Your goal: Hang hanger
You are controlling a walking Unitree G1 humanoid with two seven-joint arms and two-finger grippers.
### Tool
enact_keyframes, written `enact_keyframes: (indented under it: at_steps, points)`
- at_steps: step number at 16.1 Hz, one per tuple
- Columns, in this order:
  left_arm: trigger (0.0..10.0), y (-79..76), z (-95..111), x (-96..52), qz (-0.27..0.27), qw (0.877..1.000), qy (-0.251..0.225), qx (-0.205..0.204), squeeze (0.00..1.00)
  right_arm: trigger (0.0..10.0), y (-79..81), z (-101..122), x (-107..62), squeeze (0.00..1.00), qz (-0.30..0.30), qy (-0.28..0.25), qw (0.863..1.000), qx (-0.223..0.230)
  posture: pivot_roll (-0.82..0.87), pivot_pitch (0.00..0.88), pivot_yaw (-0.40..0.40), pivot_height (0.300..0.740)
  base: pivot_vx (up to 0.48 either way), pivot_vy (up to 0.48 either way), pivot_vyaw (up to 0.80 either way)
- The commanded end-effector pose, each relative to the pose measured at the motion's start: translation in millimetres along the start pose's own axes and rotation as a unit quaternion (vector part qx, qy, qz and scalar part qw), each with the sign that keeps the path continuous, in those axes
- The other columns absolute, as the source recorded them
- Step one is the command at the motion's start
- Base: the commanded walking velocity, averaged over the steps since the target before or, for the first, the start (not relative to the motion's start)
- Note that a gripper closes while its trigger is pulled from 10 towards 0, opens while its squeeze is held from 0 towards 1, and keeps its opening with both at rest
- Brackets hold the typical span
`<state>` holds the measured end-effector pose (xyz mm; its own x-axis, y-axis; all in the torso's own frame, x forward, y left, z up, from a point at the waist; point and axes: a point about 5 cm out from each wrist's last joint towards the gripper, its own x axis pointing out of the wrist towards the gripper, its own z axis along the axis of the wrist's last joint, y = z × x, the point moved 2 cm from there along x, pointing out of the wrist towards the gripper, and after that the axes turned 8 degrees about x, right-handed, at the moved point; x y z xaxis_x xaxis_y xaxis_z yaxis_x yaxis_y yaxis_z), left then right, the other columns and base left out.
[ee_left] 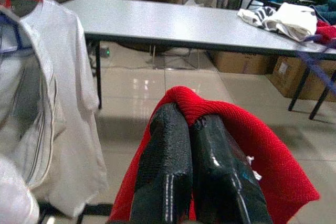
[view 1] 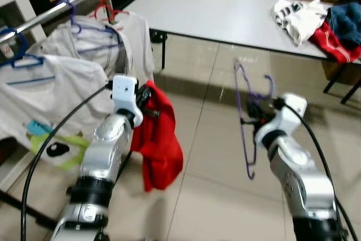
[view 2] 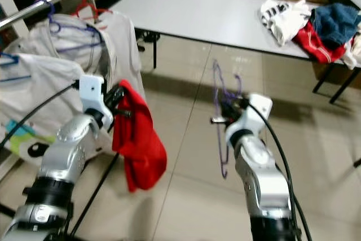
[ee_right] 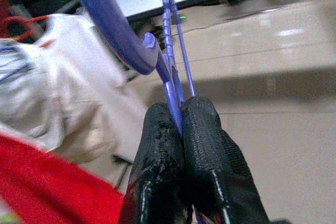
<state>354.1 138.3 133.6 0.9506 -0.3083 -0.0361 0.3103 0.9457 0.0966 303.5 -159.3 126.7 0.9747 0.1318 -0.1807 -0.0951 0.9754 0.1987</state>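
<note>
Head stereo downward—wrist cameras close along tools.

Legible text, labels, brands, numbers, signs: none you can read. The white T-shirt with a green-and-blue print (view 1: 53,150), hanging low on the silver metal clothes rail (view 1: 53,12), carries only a blurred graphic, with no letters to make out.

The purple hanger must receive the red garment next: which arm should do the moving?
Probably the left. Its gripper is shut on the red garment, which hangs free. The right gripper holds the purple hanger, apart from the garment.
</note>
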Motion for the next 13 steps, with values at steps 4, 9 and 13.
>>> enact_keyframes:
  at_steps: [4,9,13]
  points:
    - [10.0,-6.9,10.4,4.9,-0.017,1.000,-0.022,0.001,0.00,10.0,-10.0,10.3,-1.5,0.00,0.000,-0.015,0.999,-0.034,-0.13,0.000,-0.009,0.740,0.430,0.000,0.00]
    - [10.0,-9.8,8.2,3.7,-0.021,1.000,-0.023,0.004,0.00,10.0,-16.4,16.8,2.2,0.00,-0.024,-0.040,0.998,-0.037,-0.12,0.000,-0.026,0.740,0.441,0.000,0.00]
    - [10.0,-14.9,8.1,5.0,-0.031,0.999,-0.024,0.003,0.00,10.0,-19.9,16.3,-2.0,0.00,-0.034,-0.062,0.997,0.035,-0.12,0.000,-0.027,0.740,0.442,0.000,0.00]
